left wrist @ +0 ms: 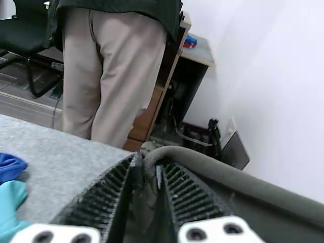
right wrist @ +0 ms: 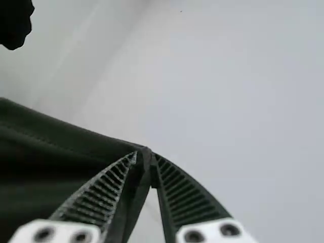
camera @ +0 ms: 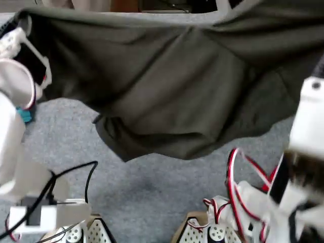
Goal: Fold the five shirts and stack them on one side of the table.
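Olive shirt (camera: 177, 91) hangs spread over the grey desk (camera: 152, 192), one edge pinched between the left jaws, another edge clamped between the right jaws.

Far table (camera: 66, 131) out of sight behind the dark shirt (camera: 172, 91); its right end off-frame.

One dark shirt (camera: 177, 86), two grippers (left wrist: 147, 169) (right wrist: 145, 158), one blue cloth (left wrist: 10, 167), one teal cloth (left wrist: 10, 202)
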Controlling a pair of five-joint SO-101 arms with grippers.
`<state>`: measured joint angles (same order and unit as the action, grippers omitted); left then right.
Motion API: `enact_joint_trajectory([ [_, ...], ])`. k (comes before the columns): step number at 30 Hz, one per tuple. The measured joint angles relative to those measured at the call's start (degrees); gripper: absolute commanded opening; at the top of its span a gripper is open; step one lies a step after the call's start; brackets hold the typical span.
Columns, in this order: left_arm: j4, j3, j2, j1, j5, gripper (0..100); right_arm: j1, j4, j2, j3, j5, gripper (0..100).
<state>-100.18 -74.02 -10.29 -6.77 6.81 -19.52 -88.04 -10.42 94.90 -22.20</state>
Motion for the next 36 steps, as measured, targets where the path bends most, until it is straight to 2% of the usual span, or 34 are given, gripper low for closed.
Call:
enact_joint_trajectory([
  [10, 0.0, 28.5, -14.3, -0.2, -3.5, 2, -5.6, 0.1, -2.7, 0.1, 0.0, 0.5],
  [20, 0.0, 56.3, -15.7, -0.4, -11.5, 2, -6.2, 0.2, -2.7, 0.2, -4.0, 0.5],
  [24, 0.0, 61.3, -15.6, -0.2, -14.0, 2, -6.4, 0.5, -2.8, -2.1, -5.0, 0.5],
  [32, 0.0, 66.1, -15.6, 0.2, -14.4, 2, -6.5, 0.2, -2.8, -10.2, -5.0, 0.5],
  [36, 0.0, 69.1, -15.6, 0.2, -14.4, 2, -2.4, -4.7, -2.8, -17.3, -7.4, 0.5],
])
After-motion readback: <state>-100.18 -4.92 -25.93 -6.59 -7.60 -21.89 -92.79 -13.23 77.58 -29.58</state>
